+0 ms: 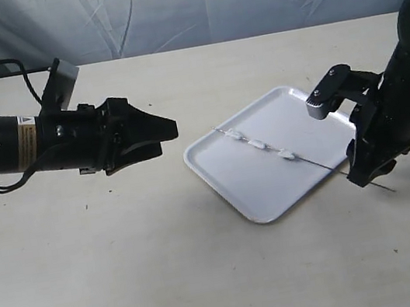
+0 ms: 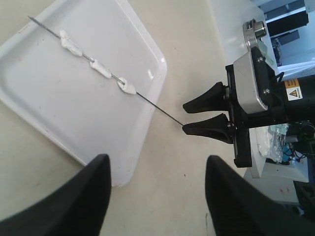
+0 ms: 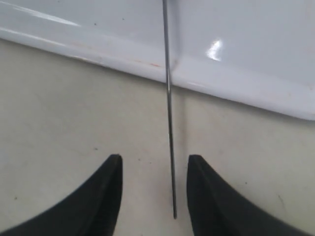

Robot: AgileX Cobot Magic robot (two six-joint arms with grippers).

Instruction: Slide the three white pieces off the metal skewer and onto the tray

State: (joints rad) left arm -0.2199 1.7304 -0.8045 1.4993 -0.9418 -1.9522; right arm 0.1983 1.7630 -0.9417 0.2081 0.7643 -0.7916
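Skewer [image 1: 318,163] lay across the tray [image 1: 235,181], white pieces [image 1: 259,143] threaded above the tray | right gripper [image 3: 155,160] released, straddling the bare end beyond the tray's rim | left gripper [image 1: 166,128] spread, apart from the tray | I judged: clench squarely on the end, keep pieces over the tray.

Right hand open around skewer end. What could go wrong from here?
1. The skewer sits off-centre between the right hand's open fingers, so closing may nudge it rather than pinch it.
2. Only its thin end is there; gripped, it could pivot when the pieces get pushed.
3. The nearest piece lies well inside the tray rim but might drop outside if the skewer is pulled outward.
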